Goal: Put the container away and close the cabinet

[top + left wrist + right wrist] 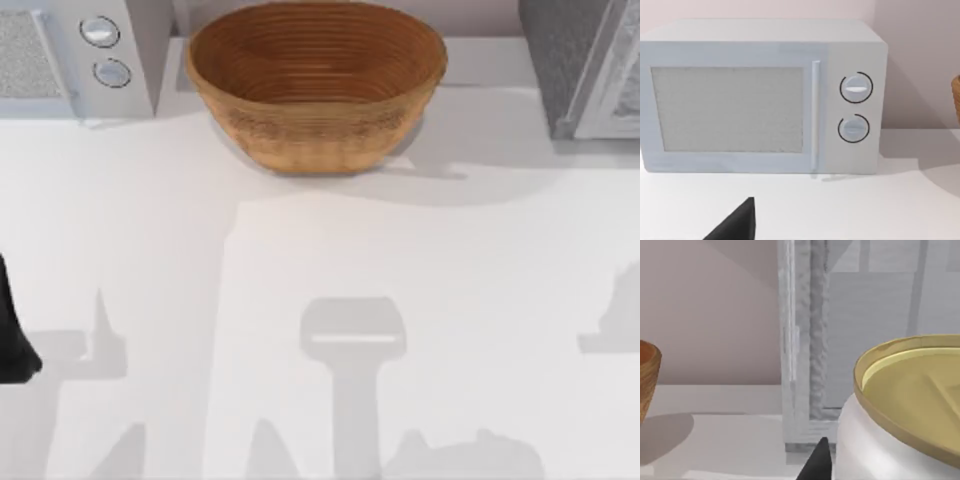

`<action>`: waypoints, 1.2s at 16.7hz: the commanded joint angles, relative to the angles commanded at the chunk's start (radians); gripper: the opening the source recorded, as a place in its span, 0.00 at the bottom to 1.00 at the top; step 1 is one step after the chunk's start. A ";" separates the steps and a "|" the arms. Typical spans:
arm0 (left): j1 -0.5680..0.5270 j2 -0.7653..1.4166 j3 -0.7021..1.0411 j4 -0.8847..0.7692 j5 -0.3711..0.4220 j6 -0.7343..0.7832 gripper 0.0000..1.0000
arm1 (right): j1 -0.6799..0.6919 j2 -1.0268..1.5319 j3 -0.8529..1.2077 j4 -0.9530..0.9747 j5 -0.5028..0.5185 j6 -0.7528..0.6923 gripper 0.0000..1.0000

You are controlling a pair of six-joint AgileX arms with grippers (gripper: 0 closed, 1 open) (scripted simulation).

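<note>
Could go wrong at the cabinet [805, 340], far right on the table [320, 300]: looms close ahead in the right wrist view with an upright edge just left of the container [900, 405], so may catch that edge on the way in and tip or knock the can loose. Could also slip if held only lightly. Sits hard up against the right gripper [819, 464], gold top very near the wrist camera, in front of the cabinet; cannot tell whether clamped, released, resting on the table or lifted. Well right of the woven basket [316, 85], so little risk there. Left gripper [737, 225] parked at the near left, facing the microwave [760, 95]; grip cannot be told either.
</note>
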 joint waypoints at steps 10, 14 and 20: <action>0.000 0.000 0.000 0.000 0.000 0.000 1.00 | 0.089 0.683 0.898 -0.220 0.104 0.003 0.00; 0.000 0.000 0.000 0.000 0.000 0.000 1.00 | 0.121 0.932 1.242 -0.301 0.143 0.006 0.00; 0.000 0.000 0.000 0.000 0.000 0.000 1.00 | 0.149 1.132 1.514 -0.364 0.172 0.010 0.00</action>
